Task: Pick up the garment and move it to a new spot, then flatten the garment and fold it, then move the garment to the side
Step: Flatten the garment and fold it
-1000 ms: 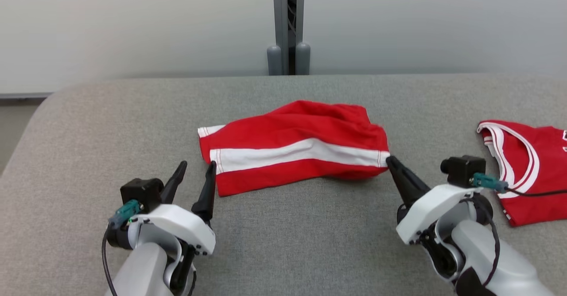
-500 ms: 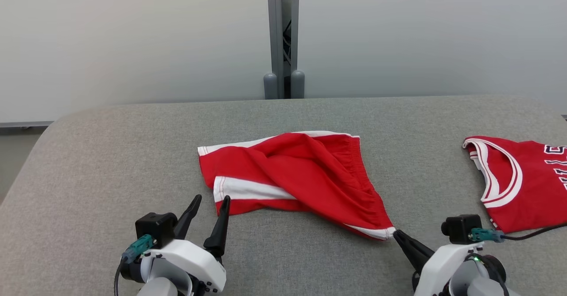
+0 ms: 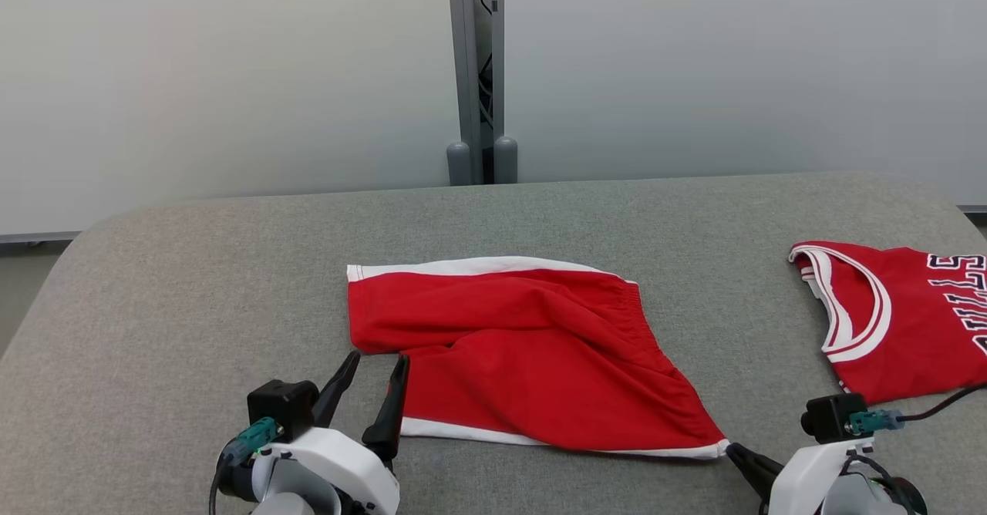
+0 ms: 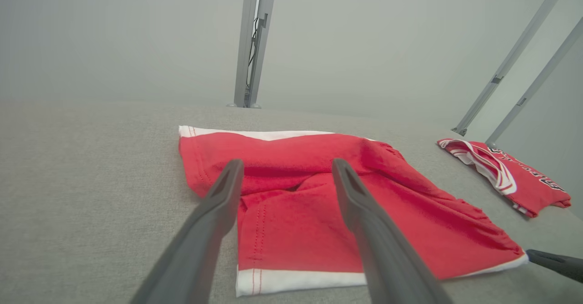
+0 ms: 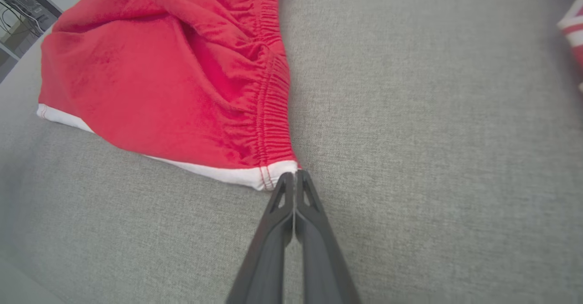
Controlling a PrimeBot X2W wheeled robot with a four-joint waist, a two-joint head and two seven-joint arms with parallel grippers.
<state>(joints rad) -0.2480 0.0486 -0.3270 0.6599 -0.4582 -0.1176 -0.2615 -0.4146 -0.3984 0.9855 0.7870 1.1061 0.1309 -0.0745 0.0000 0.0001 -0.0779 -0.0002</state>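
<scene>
Near-right corner of red shorts (image 3: 524, 353) has been dragged toward the near edge, and the shorts are now spread flatter. Grey fabric worktop (image 3: 193, 284), pale wall (image 3: 231, 75) and grey post (image 3: 474, 75) behind. Shorts lie mid-worktop. Right gripper (image 3: 732, 451) is clamped on that white-hemmed corner. Left gripper (image 3: 377, 358) is spread wide at the near-left hem. Red jersey (image 3: 902, 322) at right edge.

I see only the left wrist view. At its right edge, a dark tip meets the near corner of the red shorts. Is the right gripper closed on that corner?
Observer: Yes. In the right wrist view the right gripper is shut, its tips pinching the white-hemmed corner of the red shorts.
Operator: Which edge of the shorts ends at that corner?
Observer: The waistband. Its gathered elastic runs straight to the pinched corner.
</scene>
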